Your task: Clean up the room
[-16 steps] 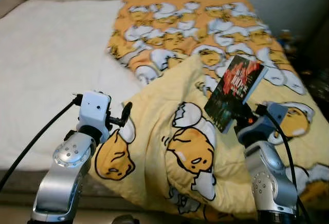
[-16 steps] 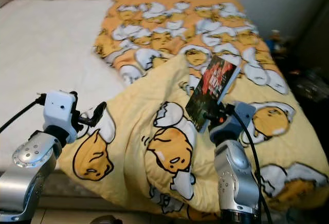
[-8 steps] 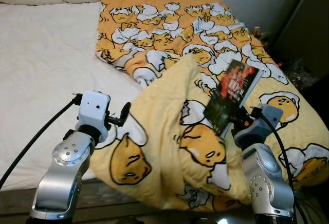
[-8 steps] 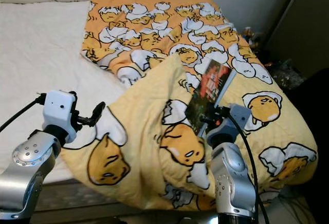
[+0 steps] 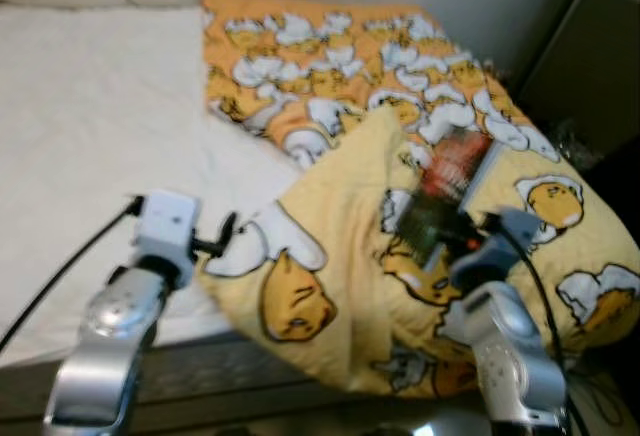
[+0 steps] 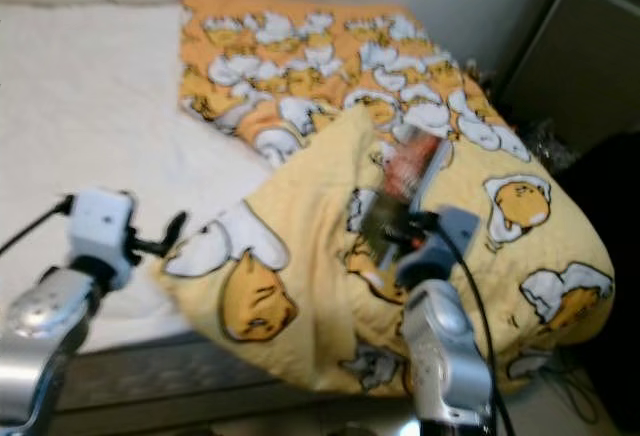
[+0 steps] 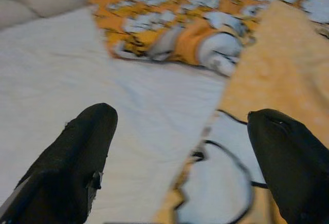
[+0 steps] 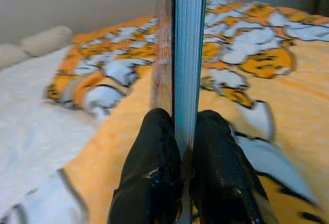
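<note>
Between right fingers (image 8: 154,162), one book (image 8: 187,54)

the picture is blurred. the right gripper (image 5: 447,232) is clamped on the lower edge of a book (image 5: 443,192) with a dark red cover, which tilts up and away from the fingers. under and around it lies a yellow quilt (image 5: 330,256) printed with egg figures. the left gripper (image 5: 226,236) hovers with fingers apart at the quilt's folded edge, white sheet (image 5: 90,136) beyond it.
</note>
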### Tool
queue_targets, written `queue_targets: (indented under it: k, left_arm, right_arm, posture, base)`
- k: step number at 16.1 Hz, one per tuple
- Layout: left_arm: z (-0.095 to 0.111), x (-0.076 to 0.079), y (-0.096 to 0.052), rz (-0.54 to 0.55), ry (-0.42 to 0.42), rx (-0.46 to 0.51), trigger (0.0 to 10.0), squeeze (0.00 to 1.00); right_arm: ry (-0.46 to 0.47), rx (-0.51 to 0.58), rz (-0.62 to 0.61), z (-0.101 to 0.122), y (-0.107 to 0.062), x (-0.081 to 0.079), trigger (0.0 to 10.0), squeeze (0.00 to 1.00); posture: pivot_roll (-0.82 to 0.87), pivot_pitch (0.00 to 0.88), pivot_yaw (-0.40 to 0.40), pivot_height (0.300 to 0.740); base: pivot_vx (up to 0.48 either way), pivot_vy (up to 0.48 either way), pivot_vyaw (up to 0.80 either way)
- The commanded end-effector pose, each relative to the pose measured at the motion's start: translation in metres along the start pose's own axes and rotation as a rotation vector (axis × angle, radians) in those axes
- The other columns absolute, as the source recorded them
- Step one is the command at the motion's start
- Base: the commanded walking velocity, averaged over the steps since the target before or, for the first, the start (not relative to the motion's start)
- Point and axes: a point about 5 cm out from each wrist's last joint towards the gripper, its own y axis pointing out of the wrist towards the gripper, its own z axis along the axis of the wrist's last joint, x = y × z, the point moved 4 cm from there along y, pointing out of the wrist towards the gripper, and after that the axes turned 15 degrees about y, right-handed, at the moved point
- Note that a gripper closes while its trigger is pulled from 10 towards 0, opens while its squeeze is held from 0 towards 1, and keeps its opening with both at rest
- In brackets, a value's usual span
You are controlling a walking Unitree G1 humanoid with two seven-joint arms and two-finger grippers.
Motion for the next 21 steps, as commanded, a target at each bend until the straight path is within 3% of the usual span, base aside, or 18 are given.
queue_targets:
  k: [1, 15, 21]
  left_arm:
    - [0.009, 0.004, 0.002, -0.014, 0.012, 0.028, 10.0, 0.00]
    - [0.012, 0.005, 0.006, -0.003, -0.013, 0.039, 10.0, 0.00]
    - [0.012, 0.005, 0.007, 0.011, -0.025, 0.039, 10.0, 0.00]
  right_arm:
    - [-0.004, 0.053, -0.007, 0.015, 0.002, 0.002, 10.0, 0.00]
    - [-0.030, 0.058, 0.019, 0.020, 0.007, -0.003, 10.0, 0.00]
    - [-0.067, 0.044, 0.073, 0.019, 0.008, -0.012, 10.0, 0.00]
  posture:
    - [0.03, 0.000, -0.065, 0.740]
    - [0.02, 0.000, -0.076, 0.740]
    - [0.03, 0.000, -0.076, 0.740]
  base:
    - [0.000, 0.356, 0.00]
    - [0.000, 0.359, 0.00]
    - [0.000, 0.359, 0.00]
